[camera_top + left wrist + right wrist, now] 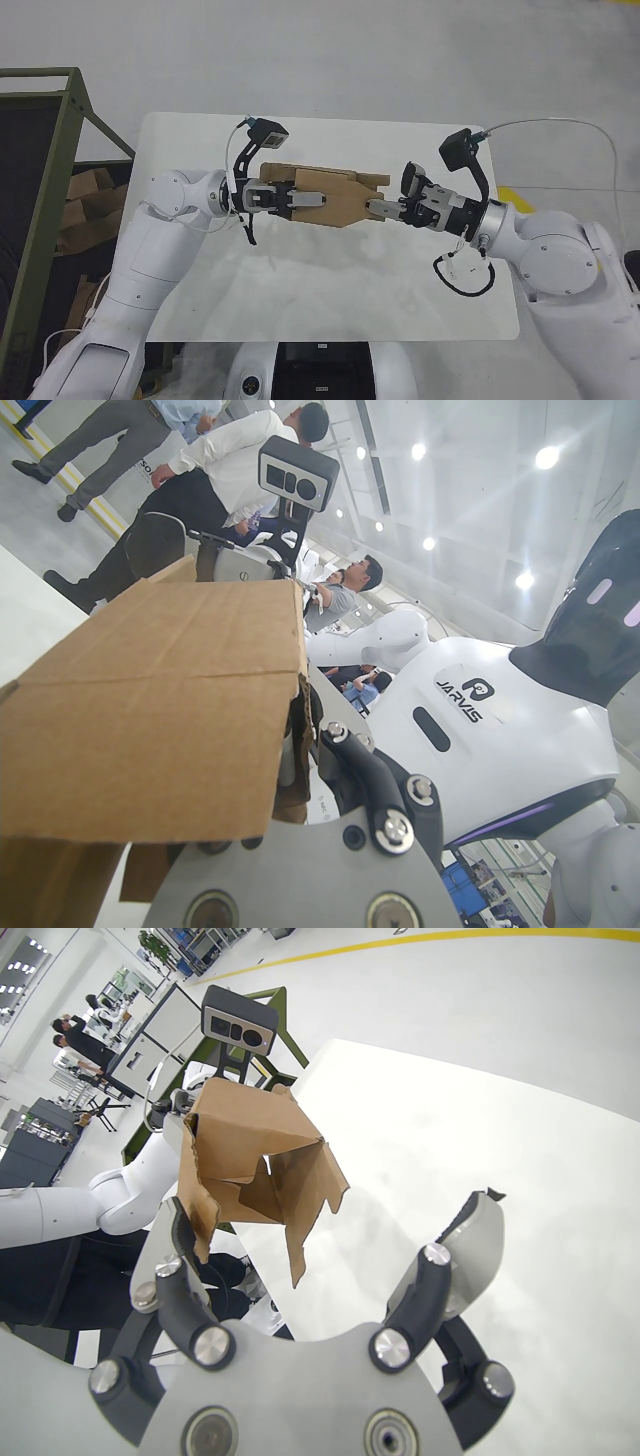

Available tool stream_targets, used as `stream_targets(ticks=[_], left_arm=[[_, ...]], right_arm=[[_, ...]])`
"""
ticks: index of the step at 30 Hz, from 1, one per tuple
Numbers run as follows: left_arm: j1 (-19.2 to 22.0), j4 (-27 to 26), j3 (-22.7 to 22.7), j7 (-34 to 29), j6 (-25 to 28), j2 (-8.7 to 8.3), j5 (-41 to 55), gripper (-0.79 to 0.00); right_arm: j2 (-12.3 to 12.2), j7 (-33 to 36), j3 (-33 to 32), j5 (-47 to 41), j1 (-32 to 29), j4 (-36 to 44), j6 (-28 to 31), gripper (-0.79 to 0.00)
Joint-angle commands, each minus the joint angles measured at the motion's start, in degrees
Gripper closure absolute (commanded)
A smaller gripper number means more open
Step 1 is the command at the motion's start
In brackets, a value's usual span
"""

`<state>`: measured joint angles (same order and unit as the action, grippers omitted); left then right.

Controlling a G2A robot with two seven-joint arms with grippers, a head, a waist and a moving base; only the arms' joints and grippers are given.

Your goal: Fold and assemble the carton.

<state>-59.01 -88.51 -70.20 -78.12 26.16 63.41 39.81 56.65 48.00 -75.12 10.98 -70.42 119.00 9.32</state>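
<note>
The brown carton (338, 196) hangs in the air over the middle of the white table (400, 290), partly opened into a tube with loose flaps. My left gripper (303, 198) is shut on its left end; in the left wrist view the carton wall (150, 700) covers one finger and sits against the gripper (295, 750). My right gripper (384, 207) is at the carton's right end. In the right wrist view it (325, 1228) stands open, and one of its fingers (172, 1228) touches a torn flap of the carton (250, 1153), whose open end faces the camera.
A green metal frame (60, 110) stands left of the table, with spare cardboard pieces (85, 210) stacked in it. Bare table surface lies in front of and behind the carton.
</note>
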Motion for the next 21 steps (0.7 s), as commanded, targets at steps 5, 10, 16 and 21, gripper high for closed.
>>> stream_targets(ticks=[5, 10, 16, 21], left_arm=[[0.2, -0.4, 0.2, 0.0, 0.0, -0.06, 0.6, 0.000], [0.2, -0.9, 0.4, 0.1, 0.1, -0.13, 1.0, 0.000], [0.1, -1.4, 0.6, 0.4, 0.4, -0.22, 1.5, 0.000], [0.0, -1.6, 0.8, 0.4, 0.4, -0.32, 1.6, 0.000]], right_arm=[[0.1, -0.3, 0.4, -2.1, 0.4, -1.8, 1.7, -0.785], [0.2, -0.6, 0.5, -5.3, 0.4, -3.6, 4.2, -0.785], [0.2, -0.4, 0.5, -8.7, 0.4, -5.4, 7.1, -0.785], [0.3, -0.4, 0.6, -10.3, 0.4, -6.2, 8.5, -0.770]])
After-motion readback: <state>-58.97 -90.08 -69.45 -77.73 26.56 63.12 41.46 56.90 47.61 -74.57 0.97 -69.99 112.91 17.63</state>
